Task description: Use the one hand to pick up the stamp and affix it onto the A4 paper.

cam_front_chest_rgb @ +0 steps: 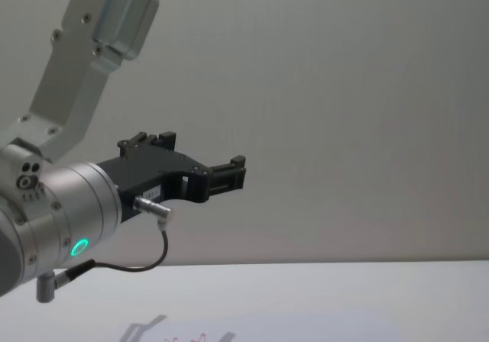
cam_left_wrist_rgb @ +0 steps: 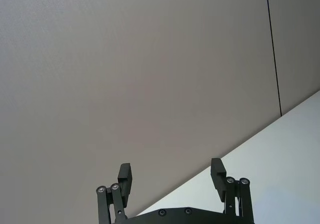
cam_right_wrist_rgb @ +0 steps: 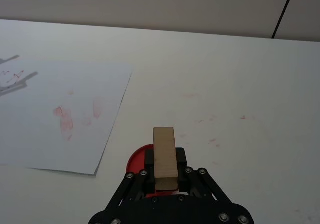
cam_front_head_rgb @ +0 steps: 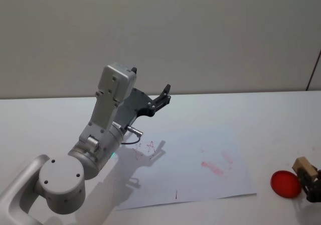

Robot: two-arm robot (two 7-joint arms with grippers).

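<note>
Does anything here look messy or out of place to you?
Yes, a little. Faint red ink smudges dot the bare table to the right of the A4 paper, off the sheet. On the paper, the red marks look smeared, not crisp. The right tool holds the stamp over a red ink pad.

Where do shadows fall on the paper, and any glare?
Head view: the raised left end effector casts a soft grey shadow onto the A4 paper near its left part. Right wrist view: that shadow shows at the sheet's far corner; the stamp is evenly lit. No glare in any view.
</note>
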